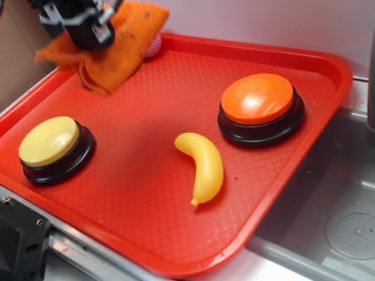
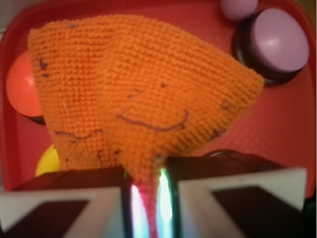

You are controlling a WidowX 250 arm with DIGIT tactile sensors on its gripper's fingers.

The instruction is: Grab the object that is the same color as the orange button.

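Orange woven cloth [image 1: 116, 41] hangs off the red tray [image 1: 148, 210] at its far left corner, pinched by one fold in the end effector [image 1: 85, 25], whose jaws are clamped on it. It matches the orange button [image 1: 258, 101] at right. Best to hold firm and lift straight; the pinch looks thin. No writing is readable anywhere.

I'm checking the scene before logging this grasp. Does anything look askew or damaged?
Only the orange cloth: it hangs bunched and tilted from the gripper, above the tray's far corner. Its dark flecks and loose threads look like wear. The buttons and banana sit normally.
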